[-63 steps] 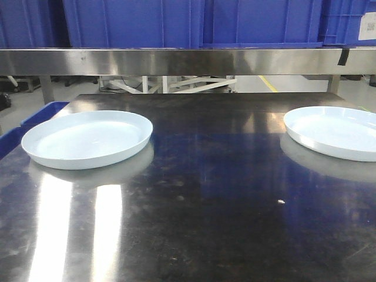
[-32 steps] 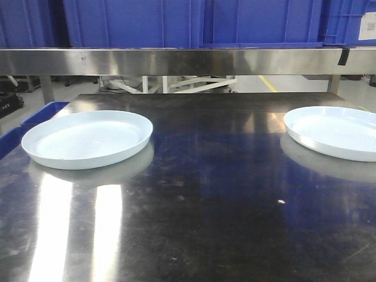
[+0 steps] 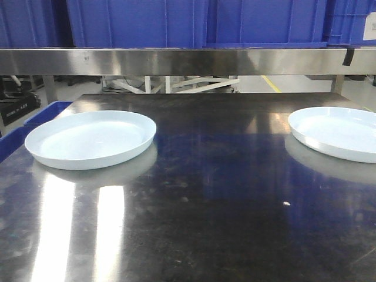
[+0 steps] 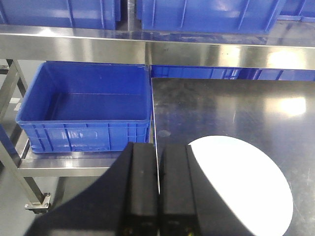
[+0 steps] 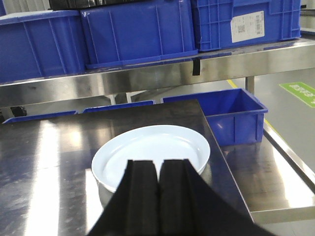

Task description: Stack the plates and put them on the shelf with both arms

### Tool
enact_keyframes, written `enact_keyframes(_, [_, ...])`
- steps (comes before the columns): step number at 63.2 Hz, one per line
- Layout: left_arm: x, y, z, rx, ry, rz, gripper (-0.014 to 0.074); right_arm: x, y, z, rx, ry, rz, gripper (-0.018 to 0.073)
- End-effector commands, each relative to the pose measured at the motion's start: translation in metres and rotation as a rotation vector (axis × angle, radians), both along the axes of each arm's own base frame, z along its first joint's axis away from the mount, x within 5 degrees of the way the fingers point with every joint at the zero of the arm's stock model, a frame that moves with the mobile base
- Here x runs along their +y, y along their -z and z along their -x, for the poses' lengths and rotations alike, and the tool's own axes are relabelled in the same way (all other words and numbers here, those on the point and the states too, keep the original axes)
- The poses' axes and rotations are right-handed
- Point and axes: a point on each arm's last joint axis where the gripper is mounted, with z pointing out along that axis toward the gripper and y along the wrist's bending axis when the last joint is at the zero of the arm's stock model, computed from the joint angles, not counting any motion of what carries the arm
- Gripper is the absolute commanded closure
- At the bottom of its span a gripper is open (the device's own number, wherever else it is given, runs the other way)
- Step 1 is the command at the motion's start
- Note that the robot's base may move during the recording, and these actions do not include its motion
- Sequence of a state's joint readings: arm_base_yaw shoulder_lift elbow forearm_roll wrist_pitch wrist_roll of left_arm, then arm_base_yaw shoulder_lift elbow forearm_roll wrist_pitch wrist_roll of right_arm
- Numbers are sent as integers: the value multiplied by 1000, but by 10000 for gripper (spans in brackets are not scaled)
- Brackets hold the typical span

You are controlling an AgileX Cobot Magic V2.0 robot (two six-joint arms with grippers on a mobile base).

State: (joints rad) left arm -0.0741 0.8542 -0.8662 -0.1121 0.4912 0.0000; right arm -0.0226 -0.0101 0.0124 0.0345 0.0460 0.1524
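Two white plates lie flat, unstacked and well apart on the dark steel counter (image 3: pixel 205 200): the left plate (image 3: pixel 91 139) at mid-left of the front view, the right plate (image 3: pixel 338 132) cut by the right edge. In each wrist view the left fingers (image 4: pixel 142 189) and the right fingers (image 5: pixel 142 196) stand pressed together and empty at bottom centre, overlapping the near plate's rim. A steel shelf (image 3: pixel 188 60) bearing blue crates (image 3: pixel 141 23) crosses the top of the front view.

Bright overhead glare was recorded in streaks on the table (image 3: pixel 111 229), and the left plate (image 4: pixel 246 187) was evenly lit.
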Motion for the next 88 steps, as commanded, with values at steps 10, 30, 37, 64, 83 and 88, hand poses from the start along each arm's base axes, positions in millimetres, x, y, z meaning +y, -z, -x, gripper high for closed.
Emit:
enact_keyframes(10, [-7, -20, 1, -116, 32, 28, 506, 1, -67, 9, -20, -6, 2, 503])
enact_keyframes(30, [-16, -20, 2, -117, 84, 31, 506, -1, -116, -62, 265, -9, -5, 503])
enact_keyframes(37, [-16, -20, 2, -117, 84, 31, 506, -2, -117, -97, 344, -8, -9, 503])
enact_keyframes(64, [-16, -20, 2, -117, 84, 31, 506, -3, -108, -135, 405, -5, -21, 503])
enact_keyframes(83, [-16, -19, 0, -109, 84, 38, 465, -2, -105, -135, 430, -7, -22, 433])
enact_keyframes(88, [-17, -16, -6, -94, 83, 36, 352, -2, -104, -135, 443, -7, -23, 293])
